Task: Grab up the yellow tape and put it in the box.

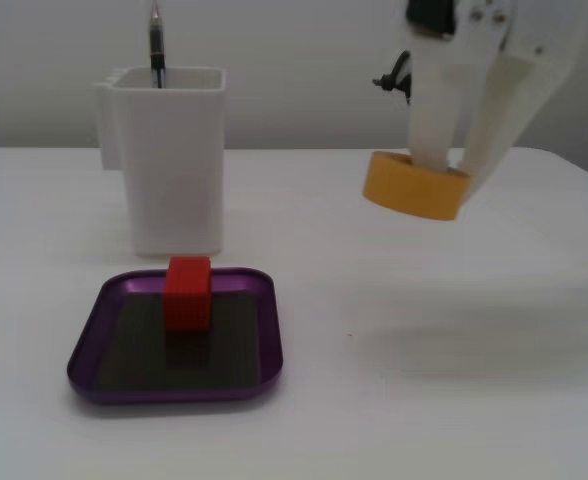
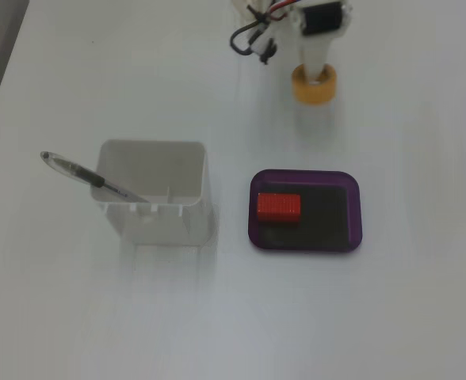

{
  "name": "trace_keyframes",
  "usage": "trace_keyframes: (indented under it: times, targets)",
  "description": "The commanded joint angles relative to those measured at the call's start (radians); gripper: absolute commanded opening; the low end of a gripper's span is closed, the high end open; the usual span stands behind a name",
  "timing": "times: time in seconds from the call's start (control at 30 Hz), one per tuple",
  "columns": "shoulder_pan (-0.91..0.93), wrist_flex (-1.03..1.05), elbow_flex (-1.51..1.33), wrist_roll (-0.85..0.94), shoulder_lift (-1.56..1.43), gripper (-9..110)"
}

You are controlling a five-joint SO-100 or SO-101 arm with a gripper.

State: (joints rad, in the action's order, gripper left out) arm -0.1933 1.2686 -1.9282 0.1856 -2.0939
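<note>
The yellow tape (image 1: 414, 190) is a yellow-orange roll held in the air above the white table, tilted, at the right of a fixed view. My white gripper (image 1: 452, 165) is shut on it, one finger through the hollow centre and one outside the rim. In the other fixed view the tape (image 2: 313, 89) hangs under the gripper (image 2: 315, 73) near the top edge. The box (image 1: 94, 335) is a shallow purple tray with a dark floor, left of and below the tape. It also shows in a fixed view from above (image 2: 352, 207), below the tape.
A red block (image 1: 187, 292) stands inside the purple tray; it also shows from above (image 2: 278, 207). A tall white pen holder (image 1: 172, 160) with a pen (image 1: 156, 45) stands behind the tray; from above the holder (image 2: 155, 194) is left of the tray.
</note>
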Motion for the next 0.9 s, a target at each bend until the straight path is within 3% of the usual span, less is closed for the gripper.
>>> trace_keyframes:
  times: [0.0,0.47,0.87]
  targets:
    - [-0.037,-0.009,0.023,-0.011,-0.023,0]
    - [0.008,-0.202,0.325,-0.307,0.419,0]
    - [0.011,-0.201,0.627,-0.324,0.775,0]
